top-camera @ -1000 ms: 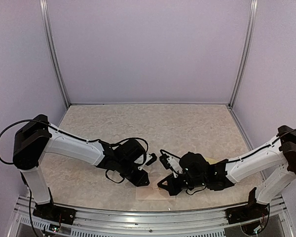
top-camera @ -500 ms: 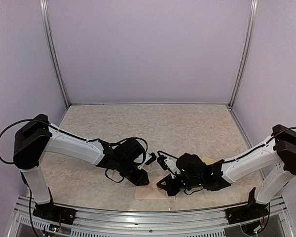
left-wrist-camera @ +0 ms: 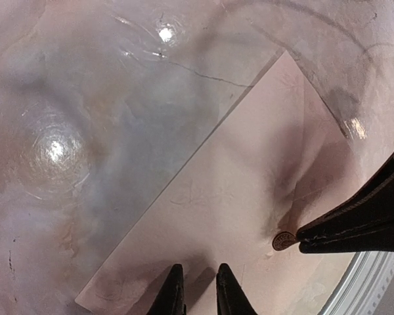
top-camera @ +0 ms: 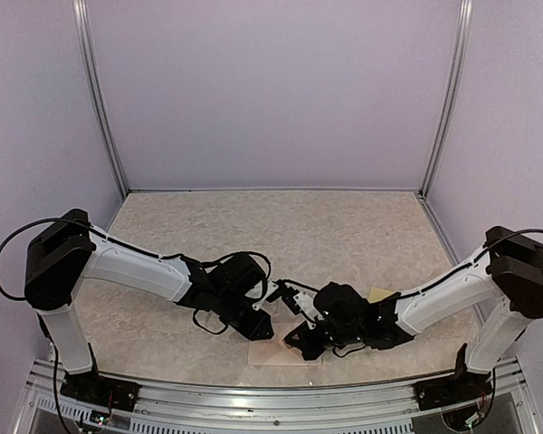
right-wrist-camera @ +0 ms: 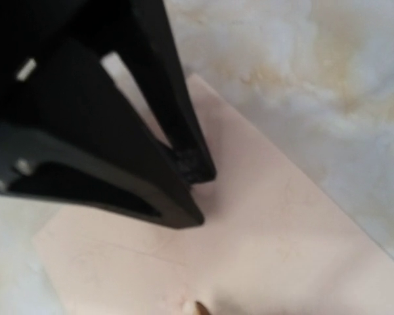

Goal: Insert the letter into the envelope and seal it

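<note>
The left gripper (left-wrist-camera: 200,294) has its jaws a narrow slit apart with nothing between them. Both black fingertips (left-wrist-camera: 173,298) stand on the envelope (left-wrist-camera: 249,184), near its left end as the top view shows it. The right gripper (left-wrist-camera: 301,237) has its jaws pressed together into one dark wedge. This wedge reaches over the envelope from its right side and ends on a small round brown sticker (left-wrist-camera: 282,242). The tip covers part of that sticker, and whether the sticker is pinched or only pressed down cannot be told. The sticker lies on the envelope's upper face, a little to the right of the left gripper's tips and apart from them. In the right wrist view the two left fingers come down onto the envelope from the upper left, and a sliver of the brown sticker shows at the bottom edge. The envelope is pale pinkish-beige and lies flat on the marbled beige table (left-wrist-camera: 85,98), close to the table's near edge and between the two arms. Its long sides run slantwise in the left wrist view. Faint creases in its face run together toward the sticker. What it holds inside cannot be told. Well to the right of the envelope and farther from the arm bases, a yellowish sticker sheet (top-camera: 378,294) peeks out from behind the right arm.
</note>
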Controlling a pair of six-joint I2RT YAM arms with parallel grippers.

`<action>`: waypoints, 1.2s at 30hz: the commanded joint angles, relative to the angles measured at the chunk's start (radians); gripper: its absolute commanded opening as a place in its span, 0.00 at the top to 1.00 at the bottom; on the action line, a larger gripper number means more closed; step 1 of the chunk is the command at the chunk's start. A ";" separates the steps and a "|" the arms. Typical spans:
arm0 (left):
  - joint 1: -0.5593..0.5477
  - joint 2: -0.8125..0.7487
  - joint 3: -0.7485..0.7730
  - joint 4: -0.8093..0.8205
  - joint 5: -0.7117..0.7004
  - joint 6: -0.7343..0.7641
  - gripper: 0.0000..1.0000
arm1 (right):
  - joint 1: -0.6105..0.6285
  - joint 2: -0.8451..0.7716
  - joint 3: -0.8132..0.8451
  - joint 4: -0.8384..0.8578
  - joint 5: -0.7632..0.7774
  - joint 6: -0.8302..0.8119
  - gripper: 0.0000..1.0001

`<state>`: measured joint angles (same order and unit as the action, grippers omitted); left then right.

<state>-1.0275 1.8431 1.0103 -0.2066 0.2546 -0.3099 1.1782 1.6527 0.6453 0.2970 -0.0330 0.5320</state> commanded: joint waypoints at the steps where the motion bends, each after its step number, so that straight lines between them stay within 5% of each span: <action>1: 0.005 0.019 0.004 -0.005 0.007 0.000 0.84 | 0.011 0.035 0.025 -0.005 -0.012 -0.020 1.00; 29: 0.006 0.024 0.007 -0.010 0.005 0.003 0.85 | 0.026 0.100 0.062 0.014 -0.094 -0.014 1.00; 36: 0.006 0.028 0.008 -0.011 0.003 0.005 0.86 | 0.026 0.055 0.045 0.037 -0.127 -0.005 0.68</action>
<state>-1.0260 1.8450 1.0103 -0.2070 0.2554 -0.3096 1.1904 1.7412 0.6910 0.3134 -0.1268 0.5259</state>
